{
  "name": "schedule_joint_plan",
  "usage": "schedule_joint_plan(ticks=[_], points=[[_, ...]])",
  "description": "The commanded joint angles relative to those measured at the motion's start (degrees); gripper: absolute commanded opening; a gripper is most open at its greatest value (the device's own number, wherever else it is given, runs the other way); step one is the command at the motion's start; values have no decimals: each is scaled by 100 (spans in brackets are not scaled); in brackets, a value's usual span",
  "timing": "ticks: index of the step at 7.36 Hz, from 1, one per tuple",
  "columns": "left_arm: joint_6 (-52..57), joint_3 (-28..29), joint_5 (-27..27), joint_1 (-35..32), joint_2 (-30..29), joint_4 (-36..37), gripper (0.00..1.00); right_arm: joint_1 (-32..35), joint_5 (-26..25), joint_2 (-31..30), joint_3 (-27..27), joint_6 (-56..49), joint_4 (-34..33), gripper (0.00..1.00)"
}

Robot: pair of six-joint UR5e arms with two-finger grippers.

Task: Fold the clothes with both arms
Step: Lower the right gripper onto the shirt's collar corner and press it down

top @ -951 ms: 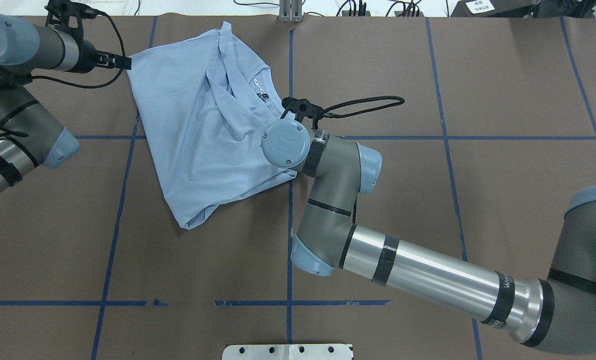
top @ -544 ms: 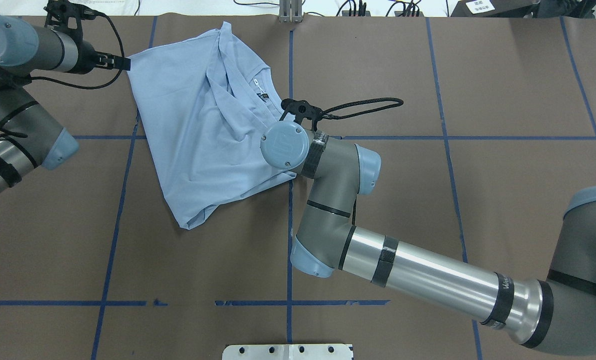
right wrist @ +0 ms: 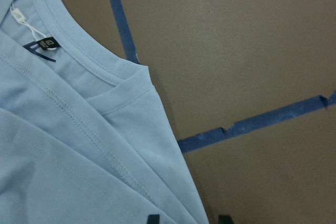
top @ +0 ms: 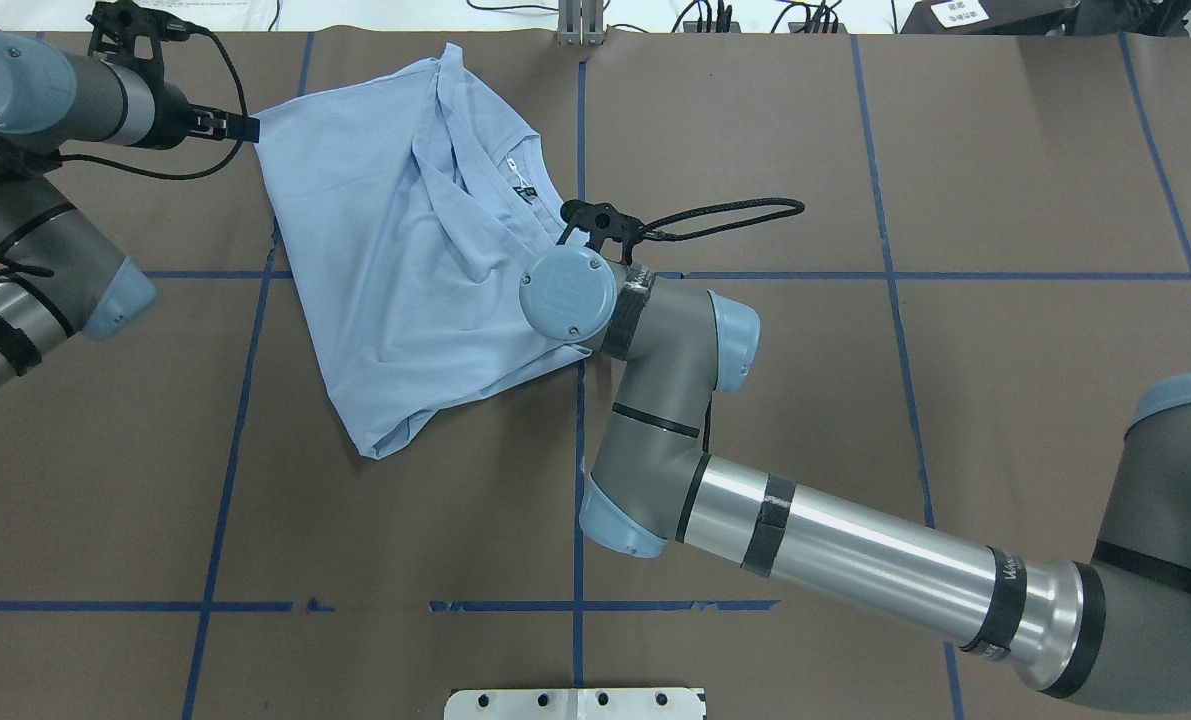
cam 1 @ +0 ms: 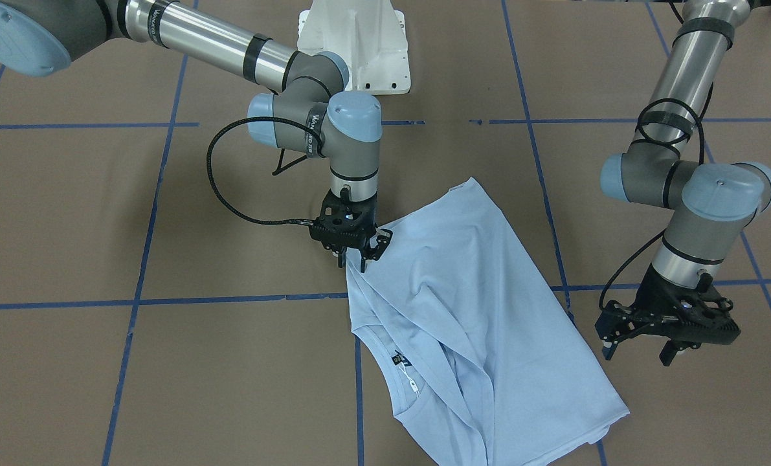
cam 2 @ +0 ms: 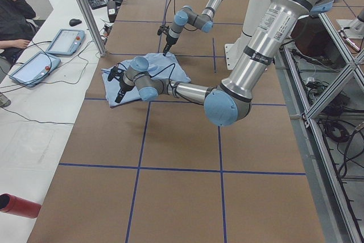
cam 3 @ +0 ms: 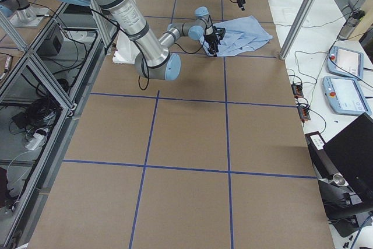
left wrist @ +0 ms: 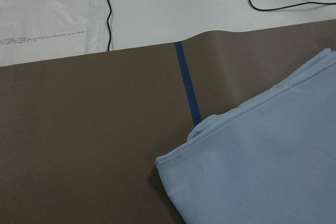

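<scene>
The light blue T-shirt [cam 1: 476, 310] lies partly folded and creased on the brown table, its dark neck label [cam 1: 398, 358] showing; the chest print is hidden. It also shows in the overhead view [top: 395, 250]. My right gripper [cam 1: 354, 261] is low at the shirt's edge near the collar, open; in the right wrist view one fingertip [right wrist: 152, 217] is over the cloth [right wrist: 79, 156] and the other over the table. My left gripper [cam 1: 637, 351] is open and empty, just off the shirt's corner [left wrist: 163, 162]. In the overhead view it [top: 245, 126] sits beside that corner.
Blue tape lines [top: 579, 420] cross the brown table cover. A white pedestal base [cam 1: 354, 45] stands at the robot's side. The right arm's black cable [cam 1: 230, 194] loops over the table. A white surface with cables [left wrist: 157, 3] lies past the table's far edge.
The right gripper has closed slightly over the shirt's edge. The left arm has edged slightly away. The shirt has not moved.
</scene>
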Motion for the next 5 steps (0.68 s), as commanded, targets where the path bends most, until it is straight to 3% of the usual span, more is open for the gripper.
schedule_joint_plan(ticks=[1,4,5], points=[[0,0,0,0,3,0,100,-4,0,-8,0,0,0,31],[-9,0,0,0,-5,0,100,-4,0,-16,-18,-9,0,29],[-9,0,0,0,-6,0,100,-4,0,-16,-18,0,0,18]])
